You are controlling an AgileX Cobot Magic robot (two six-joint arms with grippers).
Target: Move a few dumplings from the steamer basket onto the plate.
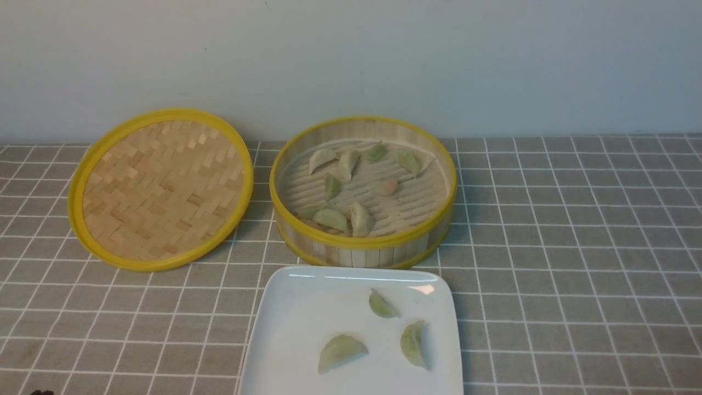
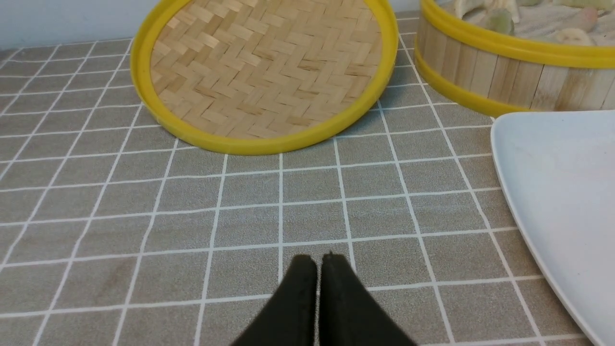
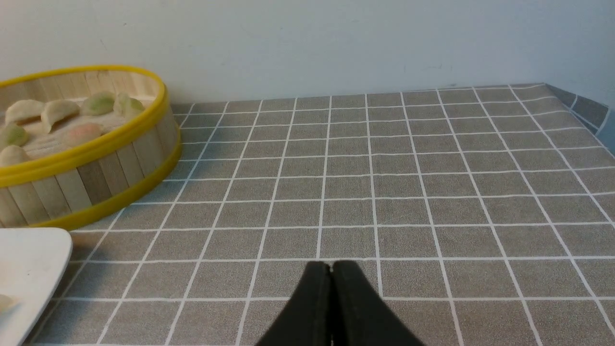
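The round bamboo steamer basket (image 1: 384, 249) stands at the middle back with several pale green and cream dumplings (image 1: 330, 218) and one pinkish dumpling (image 1: 389, 186) on its slatted floor. In front of it lies the white square plate (image 1: 290, 329), holding three green dumplings (image 1: 340, 351). Neither arm shows in the front view. My left gripper (image 2: 317, 262) is shut and empty, low over the cloth to the left of the plate (image 2: 552, 192). My right gripper (image 3: 331, 266) is shut and empty over the cloth to the right of the basket (image 3: 96, 178) and the plate (image 3: 29, 259).
The flat woven bamboo lid (image 1: 159, 186) with a yellow rim leans against the wall, left of the basket. A grey checked cloth (image 1: 576, 247) covers the table. The table's right edge (image 3: 584, 113) shows in the right wrist view. A pale wall stands behind everything.
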